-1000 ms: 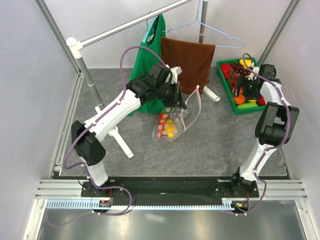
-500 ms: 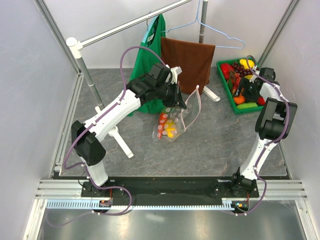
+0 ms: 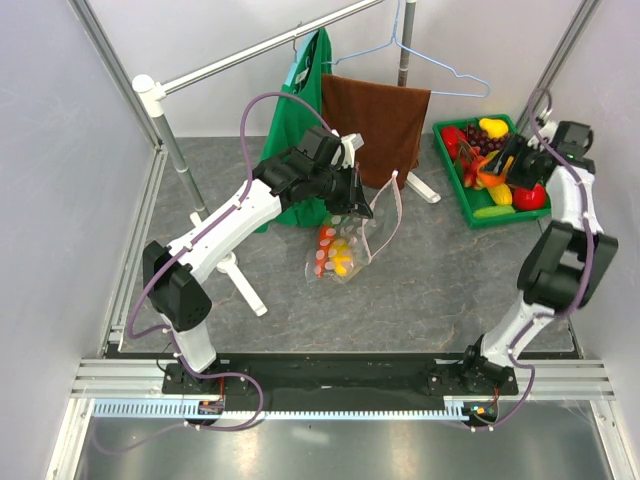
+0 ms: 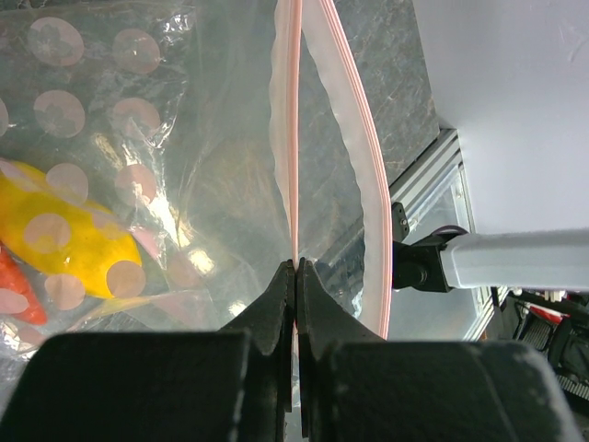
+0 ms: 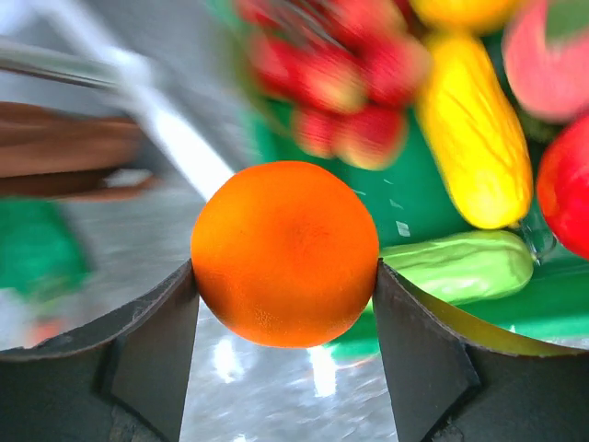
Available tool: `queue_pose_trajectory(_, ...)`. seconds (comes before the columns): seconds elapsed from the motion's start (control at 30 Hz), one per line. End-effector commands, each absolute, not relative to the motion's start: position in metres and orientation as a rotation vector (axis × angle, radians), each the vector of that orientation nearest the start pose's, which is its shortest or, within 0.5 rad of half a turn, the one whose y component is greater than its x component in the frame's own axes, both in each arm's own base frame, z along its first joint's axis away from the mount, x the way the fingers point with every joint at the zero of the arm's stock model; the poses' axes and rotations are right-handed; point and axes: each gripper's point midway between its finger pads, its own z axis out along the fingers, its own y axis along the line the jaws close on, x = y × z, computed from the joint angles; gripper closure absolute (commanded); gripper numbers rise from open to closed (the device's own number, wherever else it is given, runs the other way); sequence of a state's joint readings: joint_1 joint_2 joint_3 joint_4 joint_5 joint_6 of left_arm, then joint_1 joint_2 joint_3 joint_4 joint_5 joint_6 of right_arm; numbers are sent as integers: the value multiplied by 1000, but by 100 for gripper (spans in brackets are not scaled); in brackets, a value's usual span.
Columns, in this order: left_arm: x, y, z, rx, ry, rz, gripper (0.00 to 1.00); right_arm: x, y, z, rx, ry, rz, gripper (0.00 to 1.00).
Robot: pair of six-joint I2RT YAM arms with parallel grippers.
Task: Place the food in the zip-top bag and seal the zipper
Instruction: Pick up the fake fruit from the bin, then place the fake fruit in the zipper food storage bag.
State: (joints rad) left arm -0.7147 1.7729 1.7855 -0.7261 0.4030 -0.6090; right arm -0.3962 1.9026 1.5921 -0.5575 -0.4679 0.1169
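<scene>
Two arms are at work, well apart. The left gripper (image 4: pixel 295 269) has its jaws pinched tight on the pink zipper (image 4: pixel 293 138) of the zip-top bag (image 3: pixel 352 240). It grips one lip only, and the other lip (image 4: pixel 368 184) bows away, so the mouth gapes. Seen from above, the bag hangs a little toward 12 o'clock from the middle of the table (image 3: pixel 430 290). Yellow and red food (image 3: pixel 335 255) is bunched in its low end, and the wrist camera shows a yellow piece (image 4: pixel 64 244) through the dotted plastic.

Over at 2 o'clock sits the green tray (image 3: pixel 470 215), and the right gripper (image 5: pixel 285 276) is there. Its fingers (image 5: pixel 152 341) press both sides of a round orange (image 5: pixel 285 253), held between them. Past it, toward 1 o'clock in the wrist view, lie a long yellow piece (image 5: pixel 469 138), a green cucumber-like one (image 5: pixel 460 267) and some red pieces (image 5: pixel 340 83) too blurred to name. Purple grapes (image 3: pixel 480 140) show in the tray from above.

At 12 o'clock a green cloth (image 3: pixel 305 110) and a brown towel (image 3: pixel 375 115) hang at the back of the table.
</scene>
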Motion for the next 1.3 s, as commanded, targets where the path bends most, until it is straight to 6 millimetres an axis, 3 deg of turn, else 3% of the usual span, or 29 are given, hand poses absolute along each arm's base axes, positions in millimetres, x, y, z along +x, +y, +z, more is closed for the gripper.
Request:
queue_pose_trajectory(0.0,294,-375,270,350,2434,-1132,98,446,-58,284,163,2046,610,50)
queue_pose_trajectory(0.1,294,-375,270,349,2437,-1134,98,416,-10,335,35,1938,821,51)
queue_pose_trajectory(0.17,293,-375,271,351,2435,-1136,98,399,21,351,-44,1903,928,52)
queue_pose_trajectory(0.2,293,-375,272,351,2432,-1138,98,386,36,368,-86,1865,950,52)
queue_pose_trajectory(0.23,293,-375,271,355,2433,-1137,98,376,59,366,-136,1868,1000,52)
queue_pose_trajectory(0.27,293,-375,272,354,2430,-1139,98,362,74,378,-189,1838,1006,52)
queue_pose_trajectory(0.33,292,-374,272,356,2431,-1138,98,345,110,377,-289,1830,1049,51)
queue_pose_trajectory(0.4,291,-374,273,358,2428,-1143,98,333,127,378,-346,1815,1021,51)
queue_pose_trajectory(0.43,292,-374,273,356,2429,-1139,98,326,143,372,-388,1827,1040,51)
queue_pose_trajectory(0.47,291,-373,273,357,2429,-1140,98,328,141,367,-379,1840,1005,51)
queue_pose_trajectory(0.53,290,-372,275,359,2425,-1141,98,316,161,348,-460,1891,1014,51)
queue_pose_trajectory(0.7,289,-374,275,358,2430,-1157,98,295,187,292,-531,2034,1015,51)
queue_pose_trajectory(0.87,289,-374,280,365,2415,-1159,98,298,180,269,-547,2108,882,45)
queue_pose_trajectory(1.0,289,-375,278,364,2422,-1165,98,300,174,265,-568,2144,799,15)
queue_pose_trajectory(1.17,289,-377,278,363,2426,-1174,98,300,173,276,-545,2143,796,2)
queue_pose_trajectory(1.27,290,-377,280,368,2418,-1175,98,298,175,289,-520,2126,819,2)
